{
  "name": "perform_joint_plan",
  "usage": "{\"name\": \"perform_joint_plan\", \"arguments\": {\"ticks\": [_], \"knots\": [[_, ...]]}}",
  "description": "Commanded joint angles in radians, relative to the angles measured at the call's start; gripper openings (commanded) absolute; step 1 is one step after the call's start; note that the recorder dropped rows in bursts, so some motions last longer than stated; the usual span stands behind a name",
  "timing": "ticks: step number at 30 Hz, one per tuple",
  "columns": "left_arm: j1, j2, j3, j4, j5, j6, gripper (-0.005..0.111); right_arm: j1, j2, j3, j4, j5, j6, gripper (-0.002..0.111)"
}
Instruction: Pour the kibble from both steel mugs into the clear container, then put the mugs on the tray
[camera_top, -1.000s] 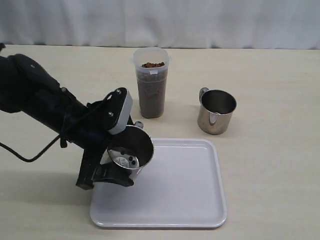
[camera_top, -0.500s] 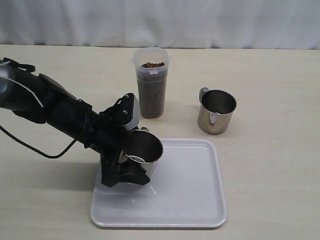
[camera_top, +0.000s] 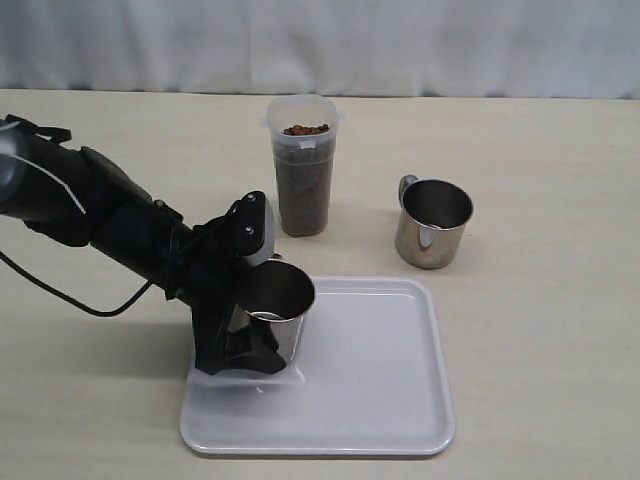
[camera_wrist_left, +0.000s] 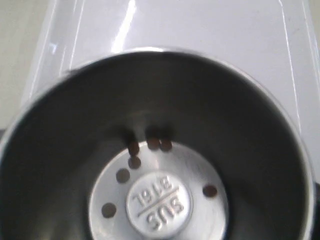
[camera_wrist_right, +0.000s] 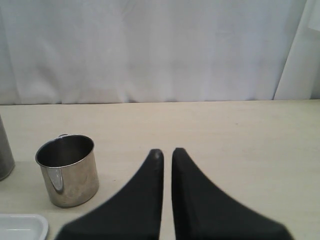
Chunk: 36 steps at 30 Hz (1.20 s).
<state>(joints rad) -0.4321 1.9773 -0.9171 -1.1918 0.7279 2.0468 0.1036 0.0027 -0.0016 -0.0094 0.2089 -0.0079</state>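
While standing upright at the left end of the large flat white low-rimmed plastic tray (camera_top: 385, 385), shows a few small reddish-brown kibble pellets (camera_wrist_left: 152, 144) on its stamped bottom: short shiny stainless-steel mug (camera_top: 277, 300). Flanked by left fingers (camera_top: 228, 347); clamped or let go, cannot tell. Could skid or tip on slick plastic if snagged during retreat. Beyond: tall translucent plastic container (camera_top: 303, 190), brim-full; second mirror-sided mug (camera_top: 432, 225) on pale table (camera_top: 540, 330). Right fingers (camera_wrist_right: 150, 192) pressed together.

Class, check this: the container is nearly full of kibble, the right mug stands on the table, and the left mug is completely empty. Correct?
No. The left mug is not empty: the left wrist view shows a few kibble pieces on its bottom. The container and right mug are as stated.
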Motion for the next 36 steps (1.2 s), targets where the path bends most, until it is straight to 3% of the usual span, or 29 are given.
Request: {"name": "perform_joint_plan", "arguments": {"ticks": [1, 9, 22, 25, 29, 31, 33, 36], "knots": [[0.001, -0.005, -0.005, 0.132, -0.008, -0.117, 0.077, 0.003, -0.003, 0.002, 0.002, 0.001, 0.001, 0.005], [0.003, -0.049, -0.005, 0.258, -0.005, -0.201, 0.081, 0.003, -0.003, 0.002, 0.002, 0.001, 0.001, 0.005], [0.003, -0.127, -0.005, 0.314, 0.087, -0.265, 0.081, 0.003, -0.003, 0.002, 0.002, 0.001, 0.001, 0.005], [0.003, -0.162, -0.005, 0.394, 0.062, -0.358, 0.081, 0.003, -0.003, 0.002, 0.002, 0.001, 0.001, 0.005], [0.003, -0.251, -0.005, 0.392, 0.035, -0.378, 0.081, 0.003, -0.003, 0.002, 0.002, 0.001, 0.001, 0.005], [0.003, -0.310, -0.005, 0.391, -0.007, -0.427, 0.081, 0.003, -0.003, 0.002, 0.002, 0.001, 0.001, 0.005], [0.003, -0.380, -0.005, 0.391, -0.094, -0.585, 0.081, 0.003, -0.003, 0.002, 0.002, 0.001, 0.001, 0.005], [0.003, -0.467, -0.005, 0.444, -0.177, -0.952, 0.074, 0.003, -0.003, 0.002, 0.002, 0.001, 0.001, 0.005]]}}
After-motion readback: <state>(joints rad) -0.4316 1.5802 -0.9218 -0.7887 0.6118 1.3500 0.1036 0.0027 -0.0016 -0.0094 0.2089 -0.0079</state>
